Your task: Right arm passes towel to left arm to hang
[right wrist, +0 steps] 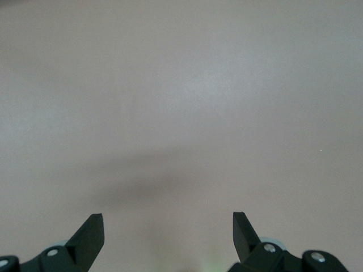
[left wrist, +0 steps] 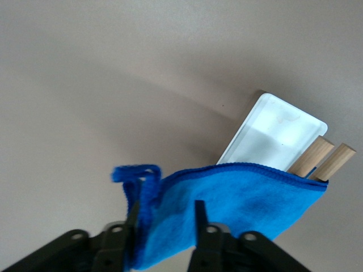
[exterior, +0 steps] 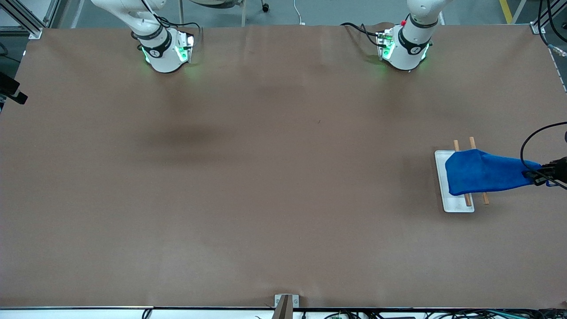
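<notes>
The bright-blue towel lies draped over two wooden dowels of a rack with a white base, toward the left arm's end of the table. One end stretches off the rack to my left gripper, which is partly open around it at the view's edge. In the left wrist view the towel sits between the fingers of the left gripper, its corner loop sticking out, with the dowels and base under it. My right gripper is open and empty over bare table and is out of the front view.
Brown paper covers the table. The right arm's base and the left arm's base, with its red knob, stand along the table's top edge. A small bracket sits at the front edge.
</notes>
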You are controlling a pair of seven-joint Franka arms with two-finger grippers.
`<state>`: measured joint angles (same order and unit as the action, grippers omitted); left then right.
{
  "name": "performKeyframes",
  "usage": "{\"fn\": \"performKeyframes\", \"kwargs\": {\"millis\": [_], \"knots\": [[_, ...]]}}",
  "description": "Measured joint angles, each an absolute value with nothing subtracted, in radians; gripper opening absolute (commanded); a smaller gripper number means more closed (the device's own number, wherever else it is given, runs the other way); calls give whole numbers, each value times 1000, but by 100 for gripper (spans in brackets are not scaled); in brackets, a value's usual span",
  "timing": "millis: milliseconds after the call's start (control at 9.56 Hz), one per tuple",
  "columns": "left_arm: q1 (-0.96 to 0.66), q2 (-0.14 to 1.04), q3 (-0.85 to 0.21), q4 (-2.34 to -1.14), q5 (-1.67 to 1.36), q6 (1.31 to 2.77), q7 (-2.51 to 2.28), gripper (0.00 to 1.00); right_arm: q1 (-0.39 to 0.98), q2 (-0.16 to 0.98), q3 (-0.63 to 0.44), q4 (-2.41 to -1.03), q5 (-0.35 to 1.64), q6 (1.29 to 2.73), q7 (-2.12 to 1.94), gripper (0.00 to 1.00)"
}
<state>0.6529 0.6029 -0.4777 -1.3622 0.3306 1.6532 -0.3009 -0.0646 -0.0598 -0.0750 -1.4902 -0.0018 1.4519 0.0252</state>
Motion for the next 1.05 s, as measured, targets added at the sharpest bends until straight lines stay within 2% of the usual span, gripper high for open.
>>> {"fn": "performKeyframes", "kwargs": {"millis": [314,1046], "knots": [[647,585,-523,-1333,331,1654,-301,100,-65,-60,-75,-1490,-2,1452,25,100],[535,425,-572,-1316,331,1615,-302,100,-66,-59,-74,-1490,-2,1449,25,100]]}}
